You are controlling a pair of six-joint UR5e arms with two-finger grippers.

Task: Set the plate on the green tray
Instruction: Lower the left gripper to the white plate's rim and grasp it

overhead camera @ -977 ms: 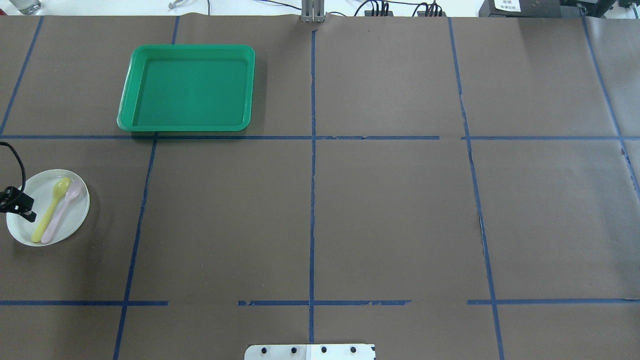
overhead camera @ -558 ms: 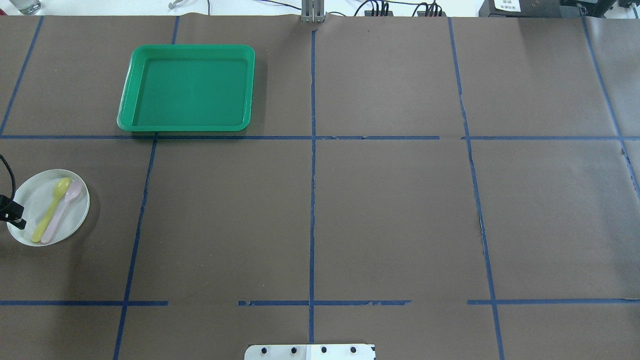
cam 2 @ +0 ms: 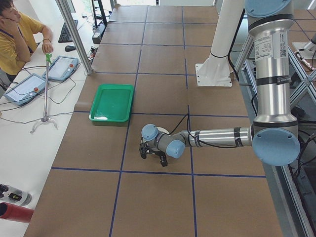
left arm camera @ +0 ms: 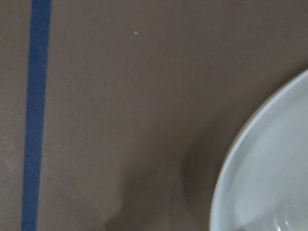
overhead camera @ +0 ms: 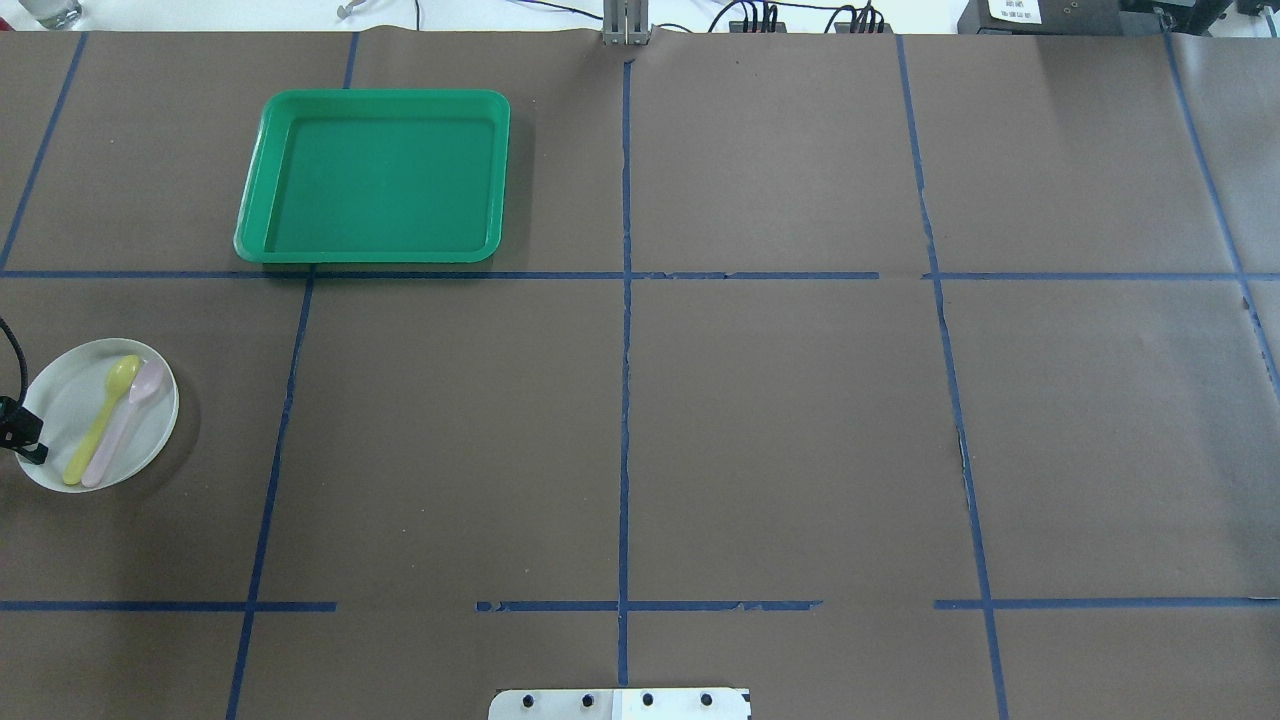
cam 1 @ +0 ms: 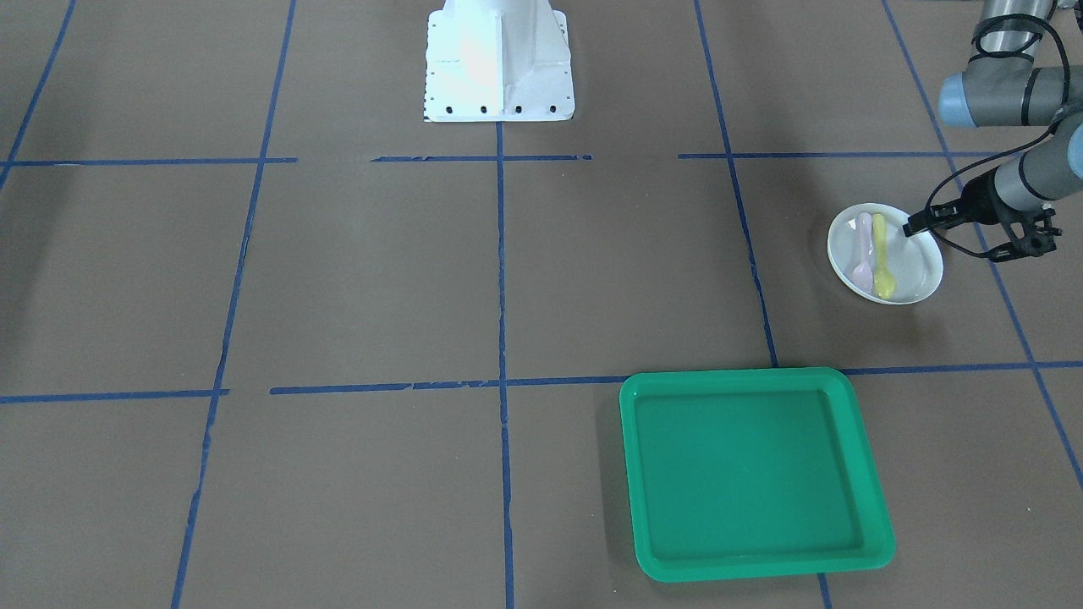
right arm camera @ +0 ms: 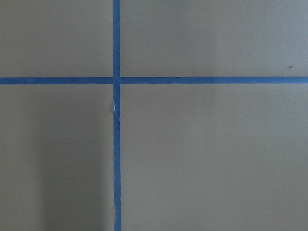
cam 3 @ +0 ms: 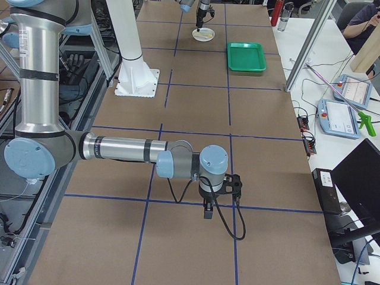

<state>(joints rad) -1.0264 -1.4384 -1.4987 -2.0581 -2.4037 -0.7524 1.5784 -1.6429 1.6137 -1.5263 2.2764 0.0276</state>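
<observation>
Left gripper at left rim of plate; open or closed, cannot tell. Plate on table, well apart from green tray, holds yellow spoon and pink spoon. Right gripper high over table; state unclear.

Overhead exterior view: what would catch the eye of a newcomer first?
The bright green tray stands out at the far left of the brown table, empty. Nearer, at the left edge, the white plate holds a yellow spoon and a pink spoon, with the left gripper at its rim.
</observation>
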